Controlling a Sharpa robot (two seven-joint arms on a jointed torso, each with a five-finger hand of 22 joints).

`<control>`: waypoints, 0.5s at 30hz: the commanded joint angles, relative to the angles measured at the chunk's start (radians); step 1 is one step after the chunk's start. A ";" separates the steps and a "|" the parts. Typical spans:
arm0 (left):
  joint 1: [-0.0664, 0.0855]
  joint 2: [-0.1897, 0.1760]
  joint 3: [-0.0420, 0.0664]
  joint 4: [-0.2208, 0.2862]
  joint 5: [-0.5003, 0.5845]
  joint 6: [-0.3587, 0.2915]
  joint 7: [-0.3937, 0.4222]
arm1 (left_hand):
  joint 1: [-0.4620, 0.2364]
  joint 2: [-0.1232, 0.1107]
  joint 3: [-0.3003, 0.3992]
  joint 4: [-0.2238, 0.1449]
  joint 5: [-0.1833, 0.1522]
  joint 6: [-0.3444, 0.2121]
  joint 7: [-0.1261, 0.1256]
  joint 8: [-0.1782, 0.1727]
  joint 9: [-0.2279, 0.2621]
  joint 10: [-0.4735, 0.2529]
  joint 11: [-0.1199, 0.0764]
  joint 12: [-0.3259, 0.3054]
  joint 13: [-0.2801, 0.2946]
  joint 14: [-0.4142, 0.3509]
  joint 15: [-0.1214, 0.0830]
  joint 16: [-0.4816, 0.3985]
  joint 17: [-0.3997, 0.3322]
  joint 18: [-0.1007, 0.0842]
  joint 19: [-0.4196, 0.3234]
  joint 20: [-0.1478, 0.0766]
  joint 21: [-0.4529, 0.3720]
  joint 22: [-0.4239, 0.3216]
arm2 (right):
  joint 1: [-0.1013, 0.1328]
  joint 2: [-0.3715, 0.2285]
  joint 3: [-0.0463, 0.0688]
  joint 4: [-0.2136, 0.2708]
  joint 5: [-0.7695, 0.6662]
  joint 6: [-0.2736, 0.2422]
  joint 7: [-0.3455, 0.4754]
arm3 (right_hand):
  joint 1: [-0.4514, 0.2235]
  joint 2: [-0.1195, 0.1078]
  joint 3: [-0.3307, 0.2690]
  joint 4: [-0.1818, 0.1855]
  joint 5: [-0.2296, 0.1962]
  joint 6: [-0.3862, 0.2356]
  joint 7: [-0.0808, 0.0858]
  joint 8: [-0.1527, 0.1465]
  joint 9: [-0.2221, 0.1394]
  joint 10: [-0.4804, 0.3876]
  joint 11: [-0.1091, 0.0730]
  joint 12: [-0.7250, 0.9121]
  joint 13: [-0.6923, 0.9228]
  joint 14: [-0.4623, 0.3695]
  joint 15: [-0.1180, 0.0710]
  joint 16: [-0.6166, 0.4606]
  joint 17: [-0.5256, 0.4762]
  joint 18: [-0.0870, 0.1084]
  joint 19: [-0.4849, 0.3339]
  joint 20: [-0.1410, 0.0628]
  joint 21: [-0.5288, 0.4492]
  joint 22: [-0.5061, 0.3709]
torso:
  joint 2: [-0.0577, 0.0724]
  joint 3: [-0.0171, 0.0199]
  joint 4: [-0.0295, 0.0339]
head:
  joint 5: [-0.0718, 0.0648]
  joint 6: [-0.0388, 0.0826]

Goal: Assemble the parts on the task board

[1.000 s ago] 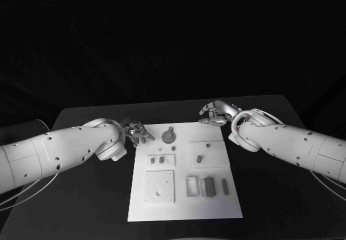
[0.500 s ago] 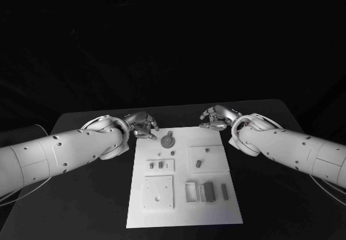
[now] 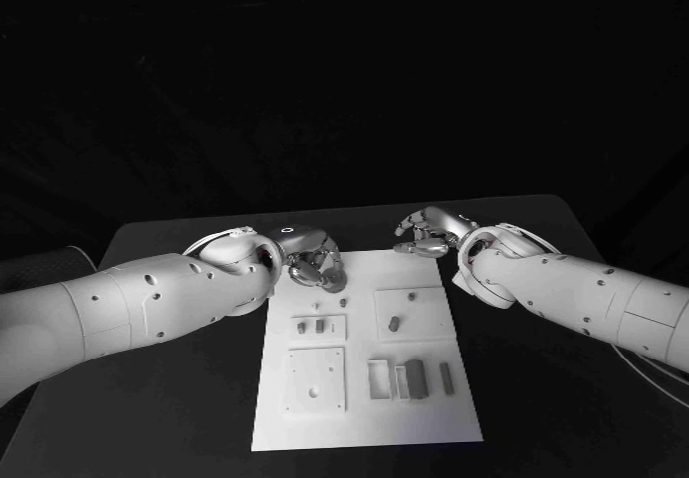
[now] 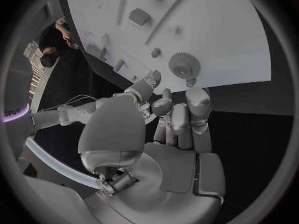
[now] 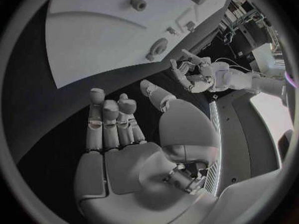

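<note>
Since 1.0 s ago the left arm has swung in from beside the task board's left edge to over its far-left corner; the right arm has barely shifted.

Desk (image 3: pixel 172 398): black, carries the task board (image 3: pixel 366 418), a white plate lying flat in the middle.

Left hand (image 3: pixel 309 261): hovers over the board's far-left corner, directly above the gear (image 4: pixel 184 63), which sits flat on the board near its far edge. Fingers are partly curled, apart, holding nothing; the left wrist view shows a gap between fingertips and gear.

Right hand (image 3: pixel 428 235): at the board's far-right corner, over the desk just off the plate, fingers extended and loosely together, empty.

Parts: raised square plate (image 3: pixel 316 379) near-left, 2 dark blocks (image 3: pixel 405 378) lying flat near-right, small pegs (image 3: pixel 393 324) mid-board, all untouched.

Judgement: the step in hand is likely picking up the gear. Risks: the gear is thin and flat, so fingertips could slide it along the board instead of getting under it; a push toward the far edge could send it off the plate. A descent off-centre may also pinch only the rim and drop it on lift.
</note>
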 commanded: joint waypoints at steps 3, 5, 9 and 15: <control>-0.003 0.031 0.001 -0.029 -0.085 0.013 0.040 | -0.013 -0.002 -0.004 0.017 -0.003 -0.005 -0.002 -0.008 -0.002 0.006 0.000 0.005 0.006 0.009 0.002 -0.006 0.004 0.082 0.003 0.001 0.004 0.019 | -0.001 0.009 0.000 -0.002 0.000 0.000 0.013 | 0.004 0.002 -0.001 -0.003 0.000 0.001 0.004 0.005 -0.001 -0.007 0.002 0.004 -0.002 -0.002 -0.008 0.005 -0.001 0.014 -0.005 -0.003 -0.003 0.008 | 0.001 -0.0005 -0.0022 | -0.004 -0.002; -0.005 0.033 0.001 -0.030 -0.093 0.020 0.039 | -0.012 -0.002 -0.004 0.017 -0.003 -0.012 -0.002 -0.012 -0.004 0.004 -0.001 0.006 0.008 0.010 0.002 -0.007 0.006 0.082 0.002 0.001 0.005 0.019 | -0.001 0.009 0.000 -0.002 0.000 0.002 0.013 | 0.004 0.003 -0.001 -0.003 0.001 0.001 0.004 0.005 -0.001 -0.006 0.002 0.004 -0.002 -0.002 -0.008 0.005 -0.001 0.014 -0.004 -0.003 -0.003 0.008 | 0.002 -0.0012 -0.0043 | -0.003 -0.004; -0.006 0.034 0.001 -0.025 -0.099 0.044 0.037 | -0.012 -0.002 -0.004 0.017 -0.003 -0.013 -0.002 -0.012 -0.004 0.004 -0.001 0.006 0.009 0.010 0.001 -0.007 0.008 0.083 0.002 0.001 0.005 0.019 | -0.001 0.008 0.000 -0.002 0.000 0.001 0.013 | 0.004 0.003 -0.001 -0.003 0.002 0.001 0.004 0.005 -0.001 -0.006 0.002 0.004 -0.002 -0.002 -0.008 0.005 -0.001 0.014 -0.004 -0.003 -0.003 0.008 | 0.002 -0.0001 -0.0050 | -0.003 0.000; -0.011 0.040 0.001 -0.026 -0.120 0.090 0.035 | -0.014 -0.006 -0.006 0.018 -0.003 -0.013 -0.002 -0.012 -0.004 0.002 -0.001 0.006 0.010 0.007 0.001 -0.009 0.002 0.082 0.001 0.001 0.006 0.019 | -0.001 0.010 0.000 -0.001 0.000 0.000 0.013 | 0.004 0.003 0.000 -0.003 0.004 0.001 0.004 0.005 -0.001 -0.006 0.001 0.004 -0.002 -0.002 -0.008 0.005 -0.001 0.014 -0.004 -0.003 -0.003 0.008 | 0.001 -0.0008 -0.0027 | -0.006 -0.008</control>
